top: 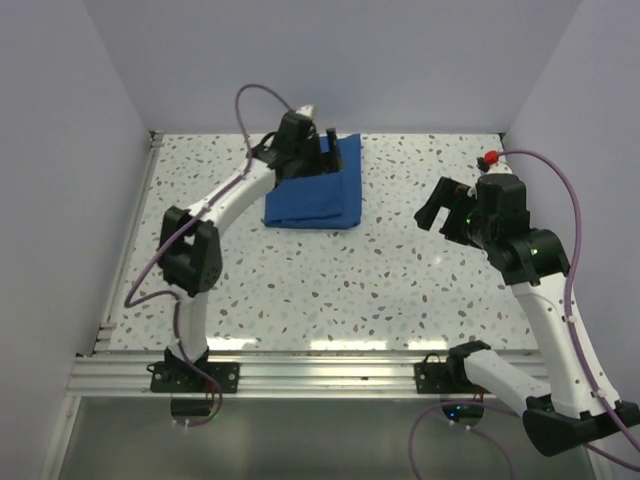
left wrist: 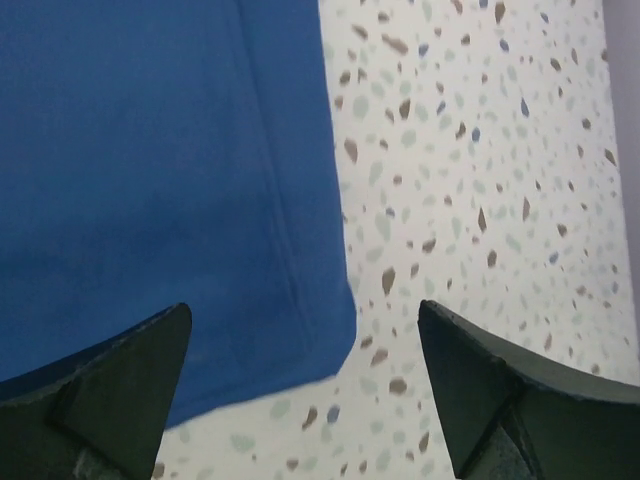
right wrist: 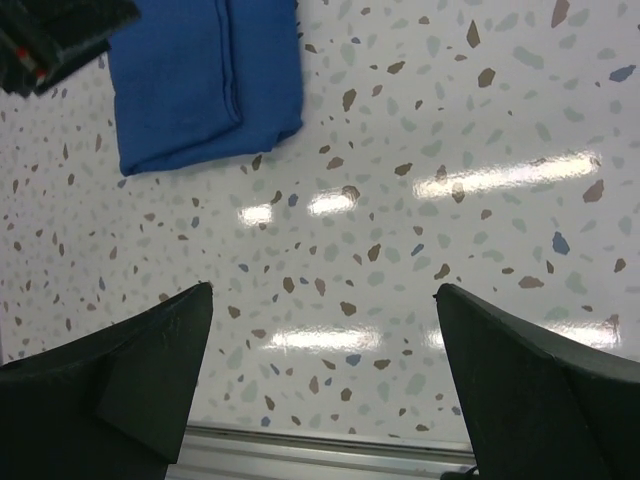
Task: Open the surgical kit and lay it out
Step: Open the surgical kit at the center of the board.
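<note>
My surgical kit (top: pixel 315 190) is a royal-blue cloth bundle, folded into a flat rectangle with a hem line running near one edge. It lies right beneath my left pincer (left wrist: pixel 305 310), one corner showing between the spread fingers. It is well apart from my right pincer (right wrist: pixel 322 290), ahead and to its left.

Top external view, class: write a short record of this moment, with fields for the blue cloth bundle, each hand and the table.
kit: blue cloth bundle, folded shut, lying flat
surface: speckled table; the bundle lies toward its far side
left arm: left hand open, over one corner of the bundle; not touching it
right arm: right hand open, over bare table, apart from the bundle
tray and instruments: none visible
task state: kit not yet opened
</note>
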Robot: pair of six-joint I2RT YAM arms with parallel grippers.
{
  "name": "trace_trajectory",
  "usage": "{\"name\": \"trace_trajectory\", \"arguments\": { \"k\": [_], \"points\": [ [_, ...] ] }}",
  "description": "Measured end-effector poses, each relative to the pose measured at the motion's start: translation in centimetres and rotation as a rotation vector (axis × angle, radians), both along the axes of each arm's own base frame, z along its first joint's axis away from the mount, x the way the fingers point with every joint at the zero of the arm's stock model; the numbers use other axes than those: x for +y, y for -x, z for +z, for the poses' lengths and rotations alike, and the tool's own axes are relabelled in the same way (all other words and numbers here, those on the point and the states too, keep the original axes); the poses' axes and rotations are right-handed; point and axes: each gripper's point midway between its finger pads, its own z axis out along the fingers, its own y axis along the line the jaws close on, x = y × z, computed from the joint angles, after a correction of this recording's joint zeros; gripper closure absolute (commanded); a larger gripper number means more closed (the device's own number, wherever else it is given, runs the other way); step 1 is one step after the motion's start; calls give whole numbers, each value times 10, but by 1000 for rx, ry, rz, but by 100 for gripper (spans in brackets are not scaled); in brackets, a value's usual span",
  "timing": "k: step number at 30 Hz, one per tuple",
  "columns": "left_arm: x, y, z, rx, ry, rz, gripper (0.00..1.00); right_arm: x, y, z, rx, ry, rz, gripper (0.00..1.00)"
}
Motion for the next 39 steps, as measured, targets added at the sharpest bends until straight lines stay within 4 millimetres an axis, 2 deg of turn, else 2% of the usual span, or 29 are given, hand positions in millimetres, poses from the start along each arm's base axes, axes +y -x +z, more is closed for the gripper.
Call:
{"name": "trace_trajectory", "arguments": {
  "k": [2,3,4,6,7,9,11,13,16,22,29,32,39],
  "points": [
    [-33,-39,27,-106,-100,23,0,-2,1,1,-9,10,-5,2],
    [-48,-52,37,-158,-144,40,0,-4,2,3,-15,17,-9,2],
    [-60,-57,42,-191,-189,50,0,-6,2,3,-20,24,-12,1],
    [-79,-49,33,-203,-293,50,0,-8,3,4,-27,33,-15,2],
    [-84,-43,21,-197,-344,46,0,-9,3,5,-29,35,-17,2],
    [-89,-19,-13,-145,-464,14,1,-10,4,4,-26,41,-21,2],
    [-84,3,-50,-83,-576,-12,1,-12,6,3,-17,48,-24,2],
    [-68,18,-80,-22,-688,-20,2,-13,8,2,-10,53,-24,2],
    [-48,20,-101,19,-774,-1,2,-14,10,1,2,58,-24,2],
    [-45,18,-102,15,-788,12,3,-14,11,4,1,56,-24,2],
    [-46,16,-101,8,-780,15,14,-13,10,6,3,56,-24,2],
    [-46,15,-99,4,-771,22,14,-14,11,4,13,59,-24,2],
    [-33,6,-84,-23,-771,71,18,-14,13,2,23,55,-29,2]
  ]
}}
